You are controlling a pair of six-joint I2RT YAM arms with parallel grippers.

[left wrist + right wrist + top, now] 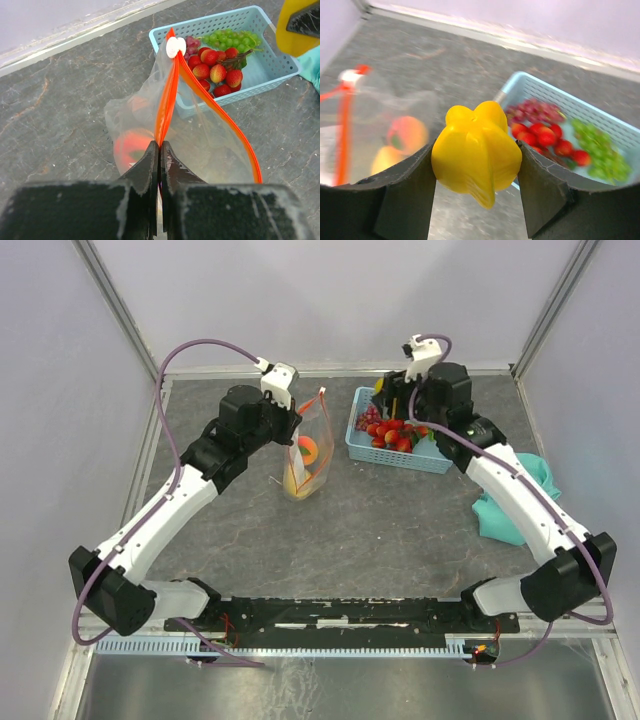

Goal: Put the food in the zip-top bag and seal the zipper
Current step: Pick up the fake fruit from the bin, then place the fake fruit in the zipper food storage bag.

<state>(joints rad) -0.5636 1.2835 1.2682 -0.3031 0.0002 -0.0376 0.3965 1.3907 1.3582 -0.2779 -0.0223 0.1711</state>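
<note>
Pinched on the zipper partway along its left side, my left gripper holds the zip-top bag upright, 2 pieces inside, white slider farthest. My right gripper clasps 1 yellow fruit right of the bag; strawberries and grapes lie in the blue basket beyond.

R wrist cam: bag blurred, cut by left edge; basket runs off right edge. L wrist cam: yellow piece cropped at top-right corner.

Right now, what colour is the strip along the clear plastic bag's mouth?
Red-orange. The left wrist view shows the thin strip best.
</note>
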